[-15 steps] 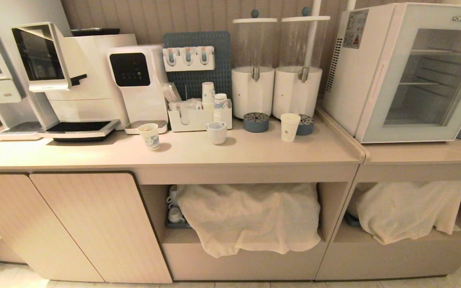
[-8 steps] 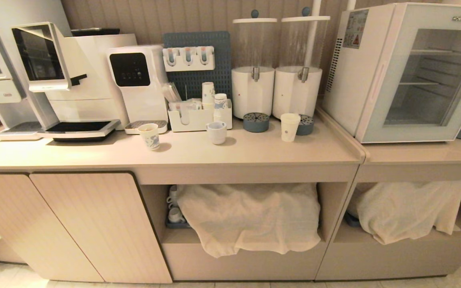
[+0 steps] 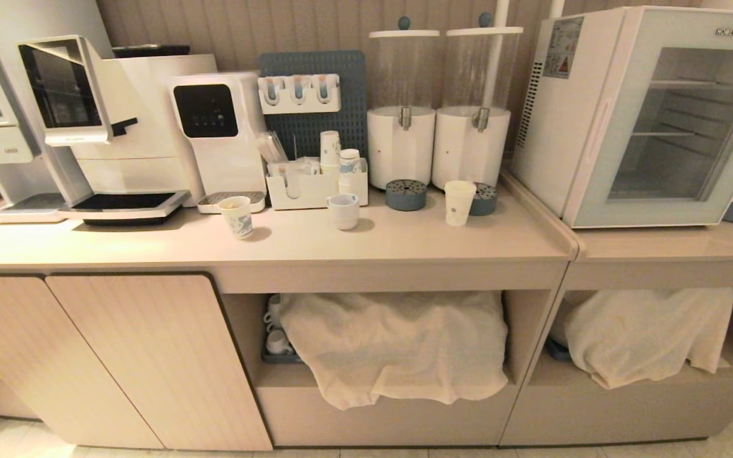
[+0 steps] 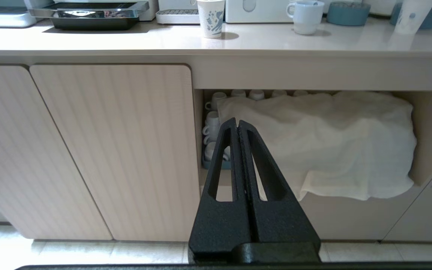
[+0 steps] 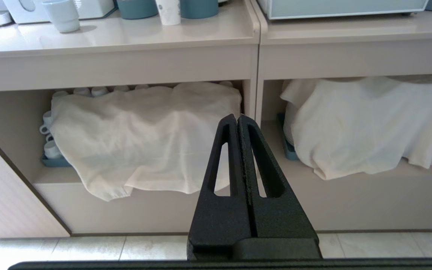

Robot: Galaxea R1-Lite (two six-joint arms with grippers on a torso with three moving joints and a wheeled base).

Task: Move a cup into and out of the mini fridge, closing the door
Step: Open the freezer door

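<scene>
Nothing had begun: both the left gripper [image 4: 237, 125] and right gripper [image 5: 237, 120] hung closed, empty (below counter height). Opening the door [image 3: 672, 121] looked first, the cup [image 3: 459, 202] waiting.

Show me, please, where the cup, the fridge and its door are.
cup [image 3: 458, 203], head view, side wall.
fridge [image 3: 557, 127], head view, left side panel.
door [image 3: 621, 191], head view, frame's lower left part.

Left claw [image 4: 238, 125] pressed closed, empty, low before the cabinet door [image 4: 118, 150]; white cloth [image 4: 321, 142] drapes the open shelf.
</scene>
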